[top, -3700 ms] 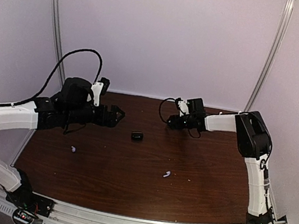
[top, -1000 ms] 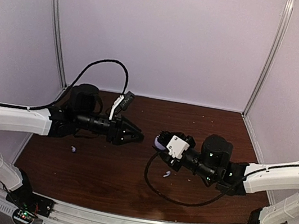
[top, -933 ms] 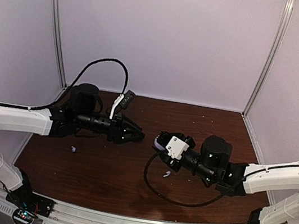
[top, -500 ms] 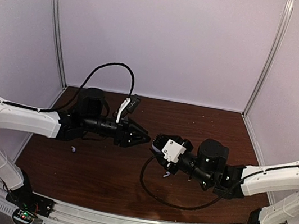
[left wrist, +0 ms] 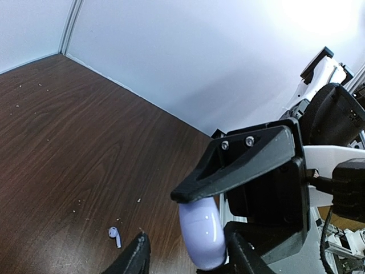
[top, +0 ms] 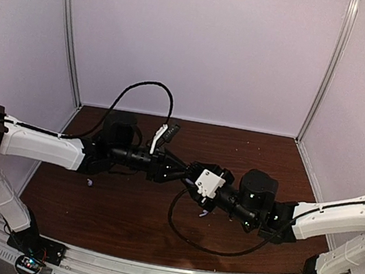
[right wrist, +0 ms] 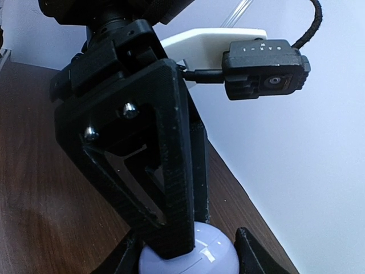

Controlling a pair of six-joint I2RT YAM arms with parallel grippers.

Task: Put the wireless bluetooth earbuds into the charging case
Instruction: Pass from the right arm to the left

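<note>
Seen from above, the left gripper [top: 178, 172] and right gripper [top: 194, 179] meet above the brown bench [top: 127, 225]. One earbud [top: 90, 182] lies at left, and a second earbud [top: 203, 213] lies under the right arm.

Left wrist: the right gripper clamps the glossy lavender charging case [left wrist: 202, 231]. The left jaws stand half-spread either side of it.

Right wrist: the lettering on the facing camera [right wrist: 265, 60] looks sharp enough to read.
</note>
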